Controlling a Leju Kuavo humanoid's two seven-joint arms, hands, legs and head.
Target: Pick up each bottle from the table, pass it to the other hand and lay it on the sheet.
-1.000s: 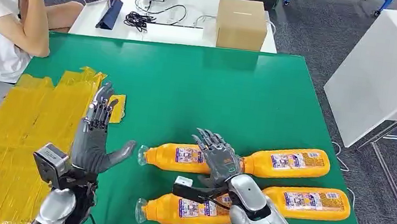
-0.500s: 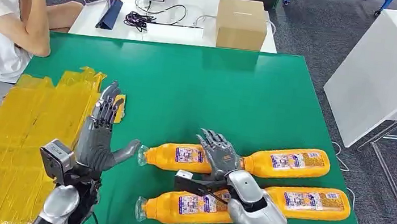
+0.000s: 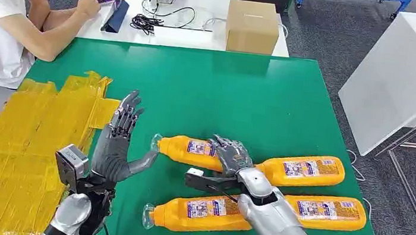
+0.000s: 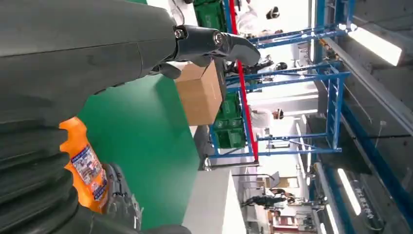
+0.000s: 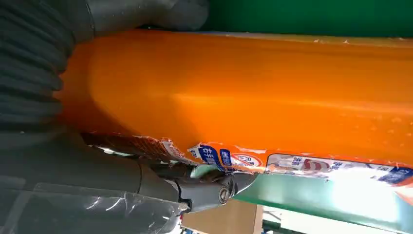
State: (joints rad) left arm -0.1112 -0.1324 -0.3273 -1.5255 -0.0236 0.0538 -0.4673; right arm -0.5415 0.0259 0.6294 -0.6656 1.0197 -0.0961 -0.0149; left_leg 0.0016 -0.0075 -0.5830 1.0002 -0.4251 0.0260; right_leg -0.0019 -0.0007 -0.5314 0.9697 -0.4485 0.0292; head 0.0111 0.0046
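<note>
Several orange bottles with blue-and-white labels lie on the green table (image 3: 244, 92). My right hand (image 3: 231, 156) grips one bottle (image 3: 187, 149) around its body, cap end pointing toward my left hand. In the right wrist view the thumb and fingers (image 5: 214, 187) wrap that bottle (image 5: 253, 92). My left hand (image 3: 119, 145) stands open just left of the bottle's cap, fingers spread upward, thumb toward the cap. The left wrist view shows the left hand (image 4: 73, 48) and the bottle (image 4: 85, 168). The yellow sheet (image 3: 23, 137) covers the table's left part.
Other bottles lie behind my right hand (image 3: 304, 168), at the front (image 3: 200, 212) and at the front right (image 3: 329, 209). A cardboard box (image 3: 253, 24) and cables sit on the white table behind. A person (image 3: 2, 20) sits at the far left. A white panel (image 3: 403, 69) stands to the right.
My right hand has curled around the bottle and shifted it forward, its cap end still pointing toward my left hand. My left hand moved right. The person's arm lowered to the phone.
</note>
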